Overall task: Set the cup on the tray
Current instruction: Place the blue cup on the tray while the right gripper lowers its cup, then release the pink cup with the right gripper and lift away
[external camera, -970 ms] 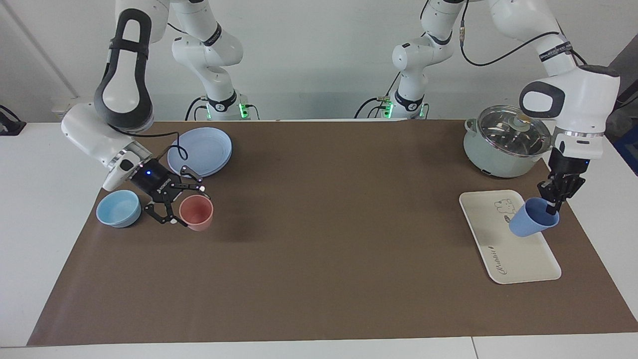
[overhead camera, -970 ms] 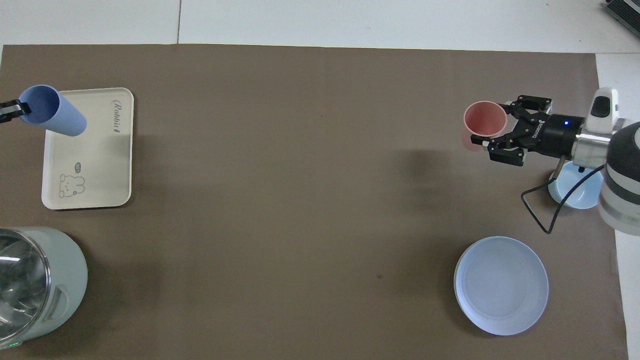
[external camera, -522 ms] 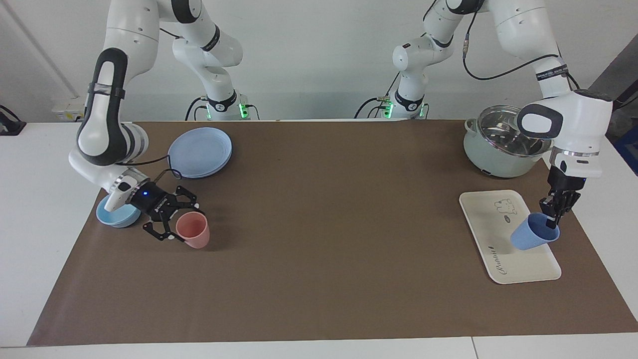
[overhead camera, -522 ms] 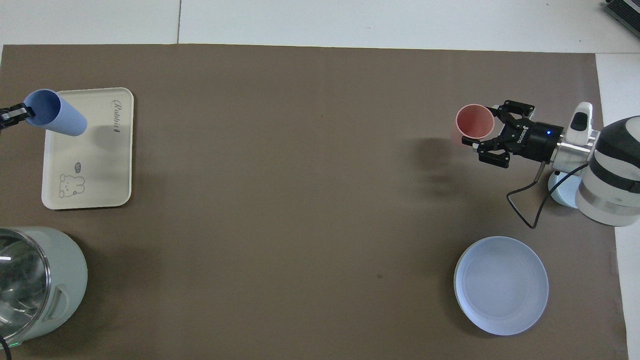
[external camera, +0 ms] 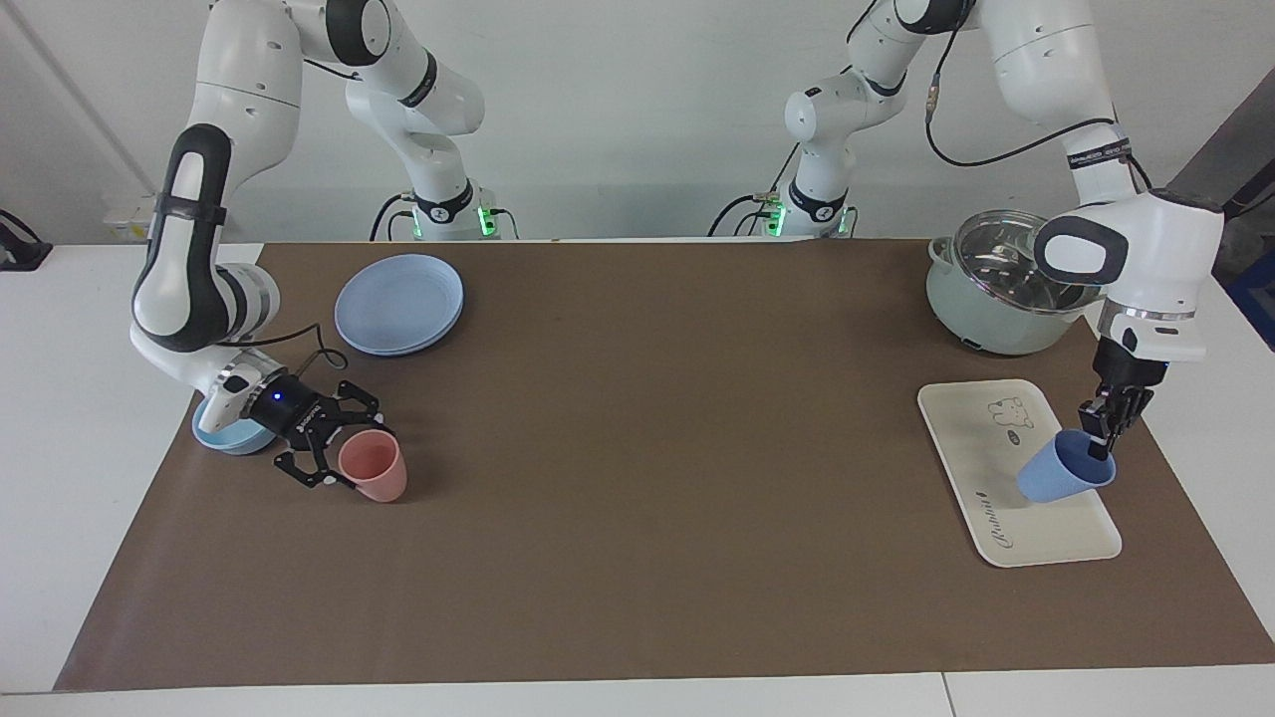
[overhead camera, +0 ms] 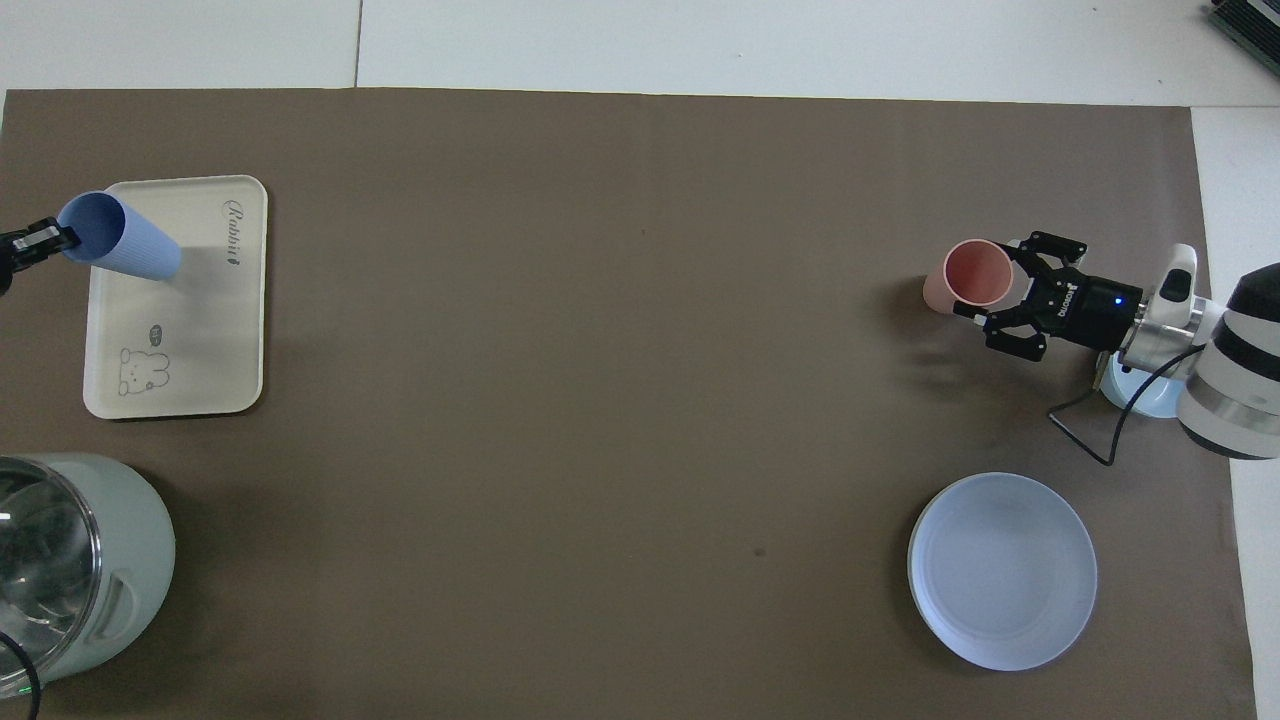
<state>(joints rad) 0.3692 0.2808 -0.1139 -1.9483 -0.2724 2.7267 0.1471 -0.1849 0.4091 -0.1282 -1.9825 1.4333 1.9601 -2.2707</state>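
The periwinkle-blue cup point(external camera: 1059, 474) hangs tilted, pinched at its rim by my left gripper point(external camera: 1100, 439), which is shut on it. The cup is low over the cream-white tray point(external camera: 971, 438), above the tray's half farther from the robots, with its base close to the tray's surface. In the overhead view the cup point(overhead camera: 125, 240) leans over the tray point(overhead camera: 200, 330), and only the left gripper's point(overhead camera: 42, 241) tips show at the picture's edge. My right gripper point(external camera: 334, 453) is closed around a salmon-pink tumbler point(external camera: 373, 466), held tilted low over the mat.
A pale green pot with a glass lid point(external camera: 1006, 289) stands nearer to the robots than the tray. A round blue plate point(external camera: 398, 304) and a light-blue bowl point(external camera: 221, 438) lie at the right arm's end. The right arm's cable point(overhead camera: 1085, 440) loops beside the bowl.
My left gripper has lowered the blue cup toward the tray. My right gripper has come down toward the mat with the pink tumbler, now more upright.
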